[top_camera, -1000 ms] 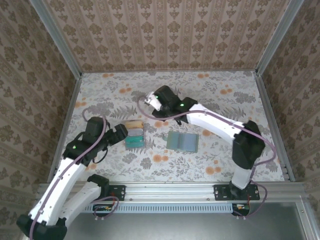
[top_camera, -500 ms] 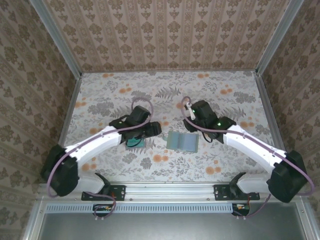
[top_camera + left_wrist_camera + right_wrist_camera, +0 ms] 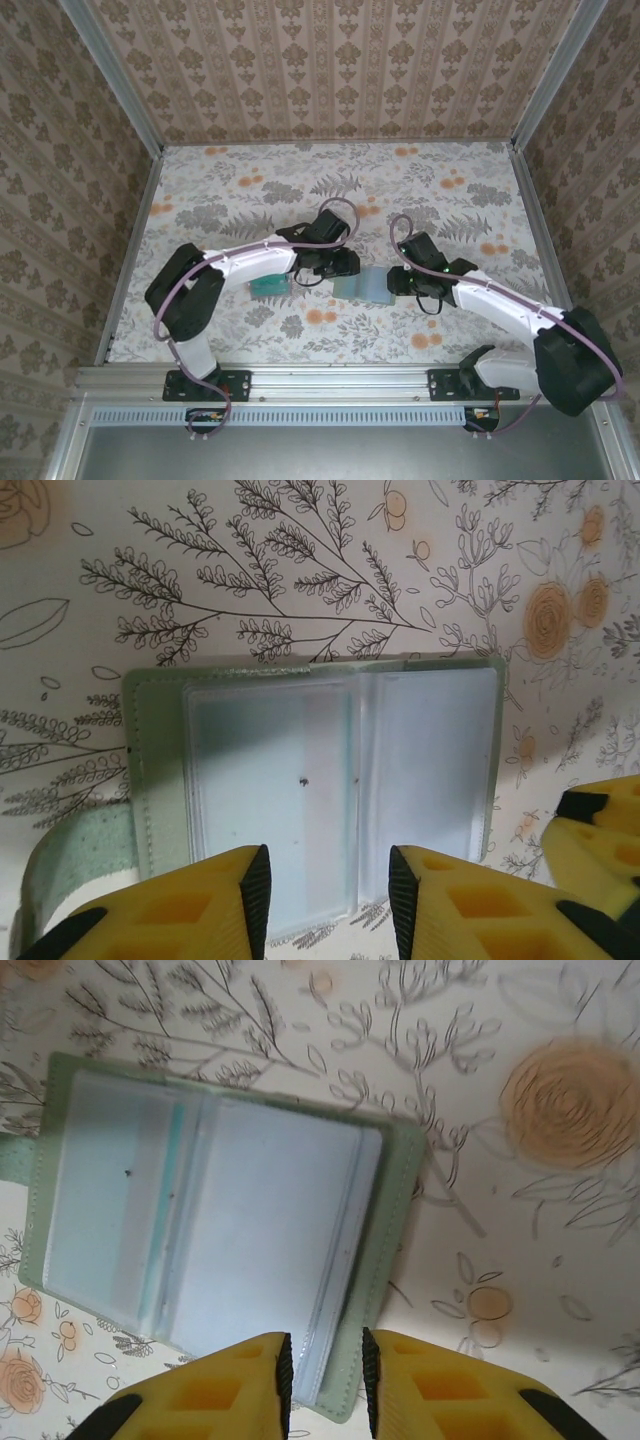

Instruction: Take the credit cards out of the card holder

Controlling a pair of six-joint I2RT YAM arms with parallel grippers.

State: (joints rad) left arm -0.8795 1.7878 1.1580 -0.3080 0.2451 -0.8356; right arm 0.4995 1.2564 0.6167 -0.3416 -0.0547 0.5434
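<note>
The card holder (image 3: 365, 286) lies open and flat on the floral table, pale green with clear sleeves (image 3: 320, 780). My left gripper (image 3: 343, 266) is at its left side. In the left wrist view that gripper (image 3: 328, 900) is open, its pads straddling the near edge of the sleeves by the centre fold. My right gripper (image 3: 399, 281) is at the holder's right side. In the right wrist view it (image 3: 323, 1380) stands narrowly open, with the holder's (image 3: 215, 1200) sleeve and cover edge between the pads. A pile of credit cards (image 3: 268, 286), teal on top, lies to the left, partly under the left arm.
The floral table (image 3: 450, 190) is fenced by aluminium rails and wallpapered walls. The holder's green strap (image 3: 70, 865) sticks out beside the left finger. A yellow finger of the right gripper (image 3: 600, 825) shows at the right edge of the left wrist view.
Both arms have swung in, the left from the left and the right from the back left, to the card holder, one on each side. The left jaws have narrowed a lot, the right jaws a little.
</note>
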